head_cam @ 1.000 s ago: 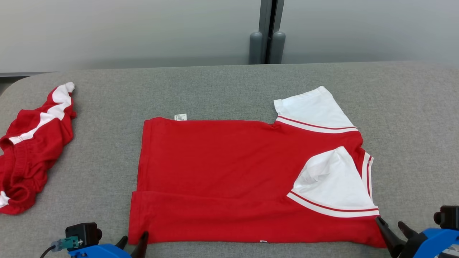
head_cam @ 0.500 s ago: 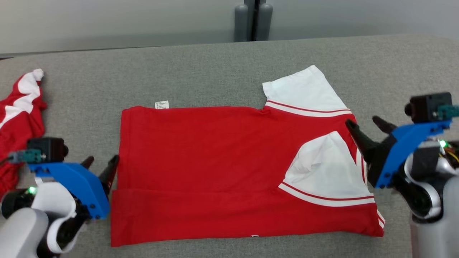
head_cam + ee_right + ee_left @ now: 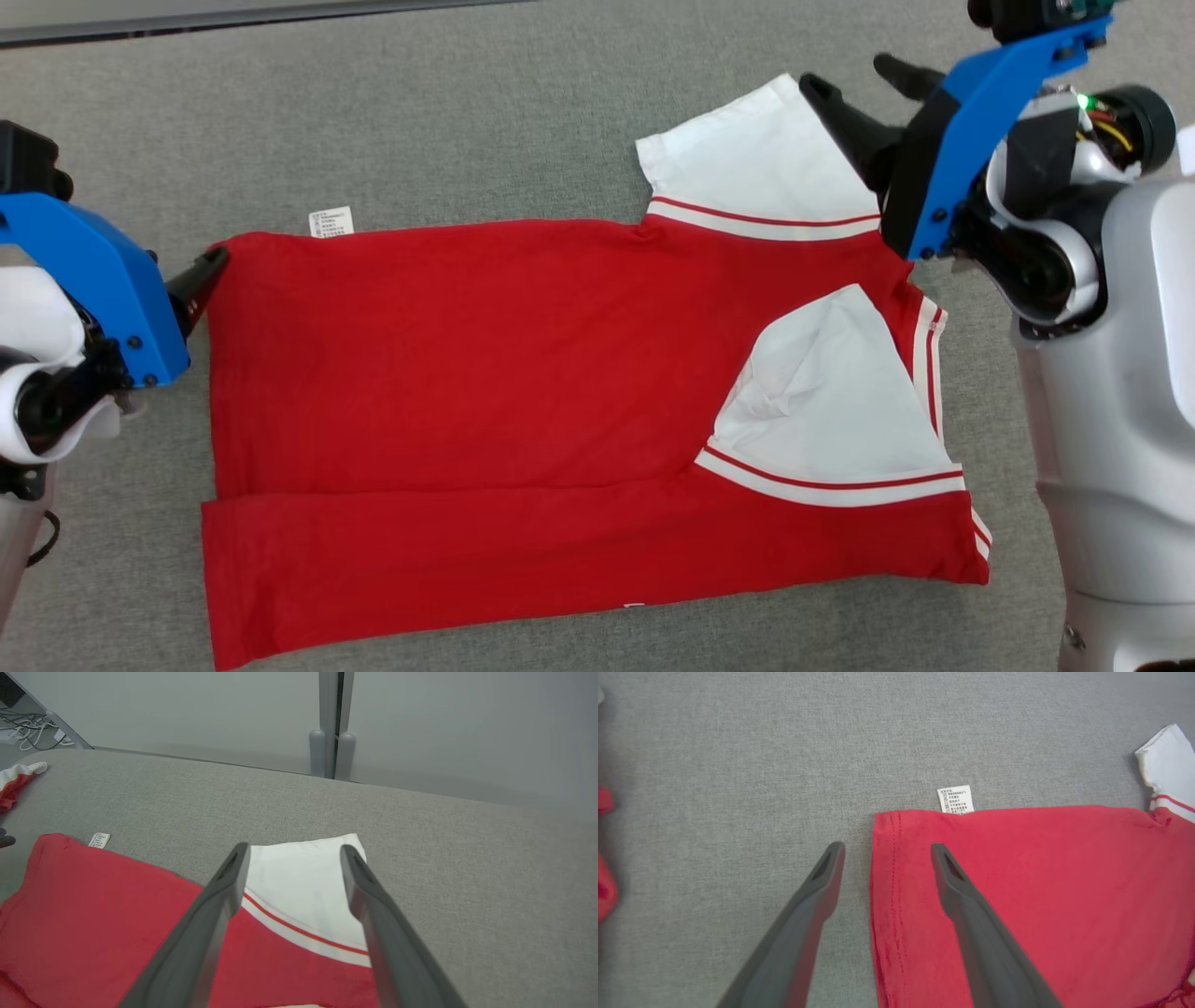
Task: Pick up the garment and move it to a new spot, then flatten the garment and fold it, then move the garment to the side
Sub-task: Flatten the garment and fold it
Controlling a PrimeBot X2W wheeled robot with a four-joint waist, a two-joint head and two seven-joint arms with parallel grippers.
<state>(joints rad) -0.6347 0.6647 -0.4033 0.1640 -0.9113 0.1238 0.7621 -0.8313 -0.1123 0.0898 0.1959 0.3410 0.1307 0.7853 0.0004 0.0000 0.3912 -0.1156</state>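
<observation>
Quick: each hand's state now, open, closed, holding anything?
Left hand: open, empty, at the red fabric shirt's hem corner.
Right hand: open, empty, over its white sleeve.

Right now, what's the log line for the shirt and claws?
shirt: flat on table, near edge folded over | left claw: open, at far left corner | right claw: open, over far white sleeve | held: nothing
</observation>
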